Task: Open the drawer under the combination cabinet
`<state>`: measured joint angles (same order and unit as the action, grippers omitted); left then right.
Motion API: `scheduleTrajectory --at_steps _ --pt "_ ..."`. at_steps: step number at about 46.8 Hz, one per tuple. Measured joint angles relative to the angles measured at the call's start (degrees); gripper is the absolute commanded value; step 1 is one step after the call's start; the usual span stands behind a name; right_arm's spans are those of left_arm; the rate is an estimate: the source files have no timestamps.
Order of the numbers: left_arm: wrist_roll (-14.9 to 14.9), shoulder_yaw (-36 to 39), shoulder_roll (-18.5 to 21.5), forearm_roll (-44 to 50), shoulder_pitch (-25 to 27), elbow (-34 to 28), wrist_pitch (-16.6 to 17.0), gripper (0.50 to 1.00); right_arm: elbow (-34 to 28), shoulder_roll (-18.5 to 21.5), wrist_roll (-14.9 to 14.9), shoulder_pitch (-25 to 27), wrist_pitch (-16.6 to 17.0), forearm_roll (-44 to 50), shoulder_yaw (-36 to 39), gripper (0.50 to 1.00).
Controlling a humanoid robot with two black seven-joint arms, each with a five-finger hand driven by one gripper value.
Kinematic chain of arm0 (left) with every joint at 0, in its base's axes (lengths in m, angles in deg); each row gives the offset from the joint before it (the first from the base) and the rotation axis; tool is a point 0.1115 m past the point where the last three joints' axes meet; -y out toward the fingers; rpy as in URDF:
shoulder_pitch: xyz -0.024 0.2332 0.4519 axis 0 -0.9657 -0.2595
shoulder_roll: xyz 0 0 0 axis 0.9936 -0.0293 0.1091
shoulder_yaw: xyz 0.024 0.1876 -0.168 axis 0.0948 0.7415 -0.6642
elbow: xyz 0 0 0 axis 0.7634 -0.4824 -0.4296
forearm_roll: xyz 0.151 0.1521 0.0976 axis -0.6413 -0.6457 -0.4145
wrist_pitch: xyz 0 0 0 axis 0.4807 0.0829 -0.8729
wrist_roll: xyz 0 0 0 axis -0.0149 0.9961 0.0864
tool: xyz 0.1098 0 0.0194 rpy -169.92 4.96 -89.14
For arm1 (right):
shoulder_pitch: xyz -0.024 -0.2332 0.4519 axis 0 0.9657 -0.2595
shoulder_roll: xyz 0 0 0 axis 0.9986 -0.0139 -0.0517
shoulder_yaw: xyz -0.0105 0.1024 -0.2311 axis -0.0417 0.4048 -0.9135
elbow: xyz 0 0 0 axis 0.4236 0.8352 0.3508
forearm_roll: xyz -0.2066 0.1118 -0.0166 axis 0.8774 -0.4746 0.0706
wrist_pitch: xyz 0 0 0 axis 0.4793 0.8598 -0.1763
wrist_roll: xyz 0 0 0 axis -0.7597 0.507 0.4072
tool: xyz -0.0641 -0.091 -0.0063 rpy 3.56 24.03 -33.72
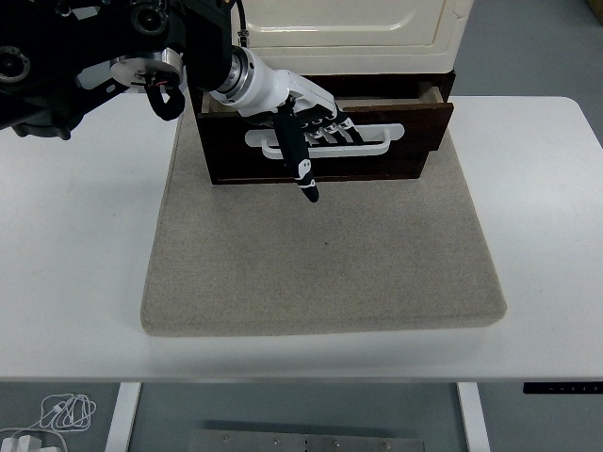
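A cream cabinet stands at the back of the table, over a dark brown drawer with a white loop handle. The drawer is pulled out a little; its top edge and a slit of the inside show at the right. My left hand comes in from the upper left. Its fingers are hooked through the handle, and the black thumb points down across the drawer front. My right arm is out of view.
Cabinet and drawer rest on a grey felt mat on the white table. A cable bundle lies on the floor at the lower left.
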<state>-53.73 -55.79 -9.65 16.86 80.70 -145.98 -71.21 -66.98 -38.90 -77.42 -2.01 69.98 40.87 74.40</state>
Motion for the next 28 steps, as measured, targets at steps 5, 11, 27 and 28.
scheduleTrajectory --at_steps 5,11,27,28 --pt "0.00 -0.36 0.13 0.01 -0.09 -0.69 -0.52 1.000 0.00 0.00 0.00 0.00 0.00 0.00 0.00 0.926" --pt "0.00 -0.43 0.63 0.12 -0.15 -1.47 -0.72 1.000 0.00 0.00 0.00 0.00 0.00 0.00 0.00 0.926" --pt "0.01 -0.54 1.92 0.12 -0.26 -2.94 -2.10 1.000 0.00 0.00 0.00 0.00 0.00 0.00 0.00 0.926" --pt "0.02 -0.56 2.01 0.12 -0.26 -3.05 -2.24 1.000 0.00 0.00 0.00 0.00 0.00 0.00 0.00 0.926"
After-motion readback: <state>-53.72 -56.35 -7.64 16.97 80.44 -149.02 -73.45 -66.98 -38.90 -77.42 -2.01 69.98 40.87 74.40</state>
